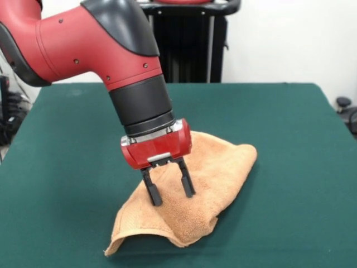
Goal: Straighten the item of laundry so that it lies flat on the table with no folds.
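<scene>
- Currently gripper (172,190) is being held w/ fingers spread over crumpled towel (206,184), nothing pinched.
- No layers are being caught in one pinch, no folds dragged across counter (290,123).

Honestly, you won't find anything to read here: no lettering, brand, number or sign shows on the red arm (83,42), the towel (206,190) or the green tabletop (290,123).
</scene>
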You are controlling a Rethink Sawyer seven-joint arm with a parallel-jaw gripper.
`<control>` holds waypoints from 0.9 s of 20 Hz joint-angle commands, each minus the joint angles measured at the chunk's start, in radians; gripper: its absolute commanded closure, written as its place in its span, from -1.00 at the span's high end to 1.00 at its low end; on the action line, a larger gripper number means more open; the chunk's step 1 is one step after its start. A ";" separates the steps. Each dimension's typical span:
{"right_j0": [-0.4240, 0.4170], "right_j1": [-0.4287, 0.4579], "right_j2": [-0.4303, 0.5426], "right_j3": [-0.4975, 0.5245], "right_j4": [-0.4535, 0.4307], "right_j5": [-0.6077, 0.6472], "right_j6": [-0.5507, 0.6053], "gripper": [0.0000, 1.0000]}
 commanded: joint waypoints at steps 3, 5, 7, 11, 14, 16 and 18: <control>0.042 0.075 -0.072 0.000 -0.009 0.046 -0.030 1.00; 0.050 0.057 -0.086 0.004 -0.018 0.050 -0.021 1.00; 0.055 0.050 -0.097 -0.003 -0.014 0.073 -0.021 1.00; 0.065 0.055 -0.111 -0.025 -0.018 0.089 -0.028 1.00; 0.076 0.074 -0.124 -0.050 -0.034 0.073 -0.028 1.00; 0.091 0.089 -0.140 -0.075 -0.050 0.055 -0.021 1.00; 0.109 0.113 -0.158 -0.107 -0.067 0.026 -0.010 1.00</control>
